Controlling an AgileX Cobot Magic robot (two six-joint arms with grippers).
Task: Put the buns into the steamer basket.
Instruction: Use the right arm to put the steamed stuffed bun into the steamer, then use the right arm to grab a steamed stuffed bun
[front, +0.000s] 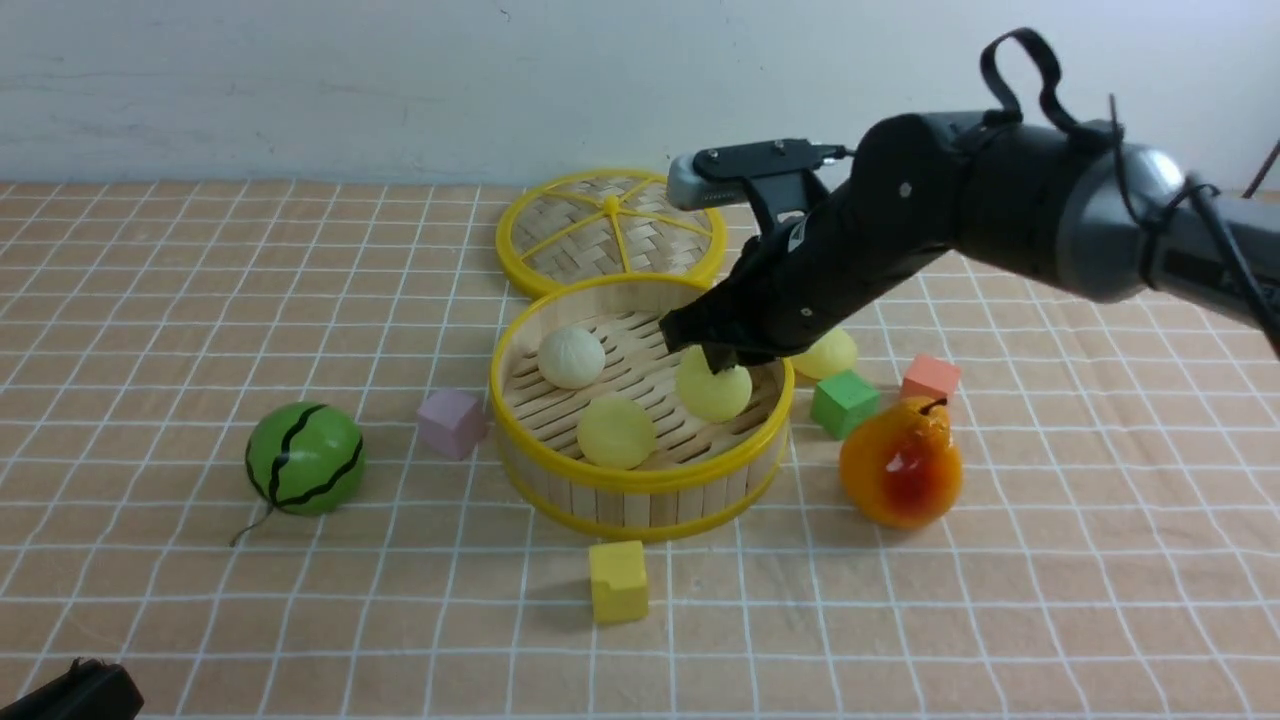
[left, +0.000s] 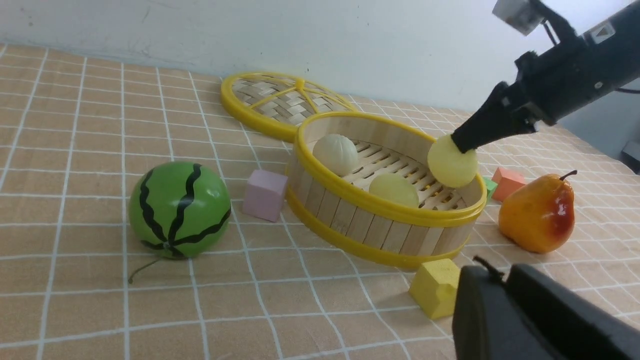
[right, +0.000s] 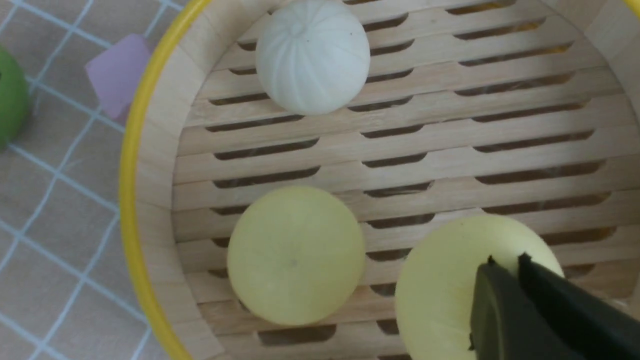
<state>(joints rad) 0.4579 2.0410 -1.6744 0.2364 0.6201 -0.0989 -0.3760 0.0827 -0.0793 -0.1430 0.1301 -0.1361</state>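
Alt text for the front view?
Right pincer grips a yellow bun over the basket, which holds a white bun and a second yellow bun. A fourth bun sits outside, right of the basket, by a green cube.

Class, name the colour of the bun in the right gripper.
Pale yellow bun, best in right wrist view.

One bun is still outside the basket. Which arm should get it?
Probably the right one. The last bun lies just right of the basket, close beside the right gripper, which only has to drop its yellow bun first. The left gripper sits far off at the near left corner.
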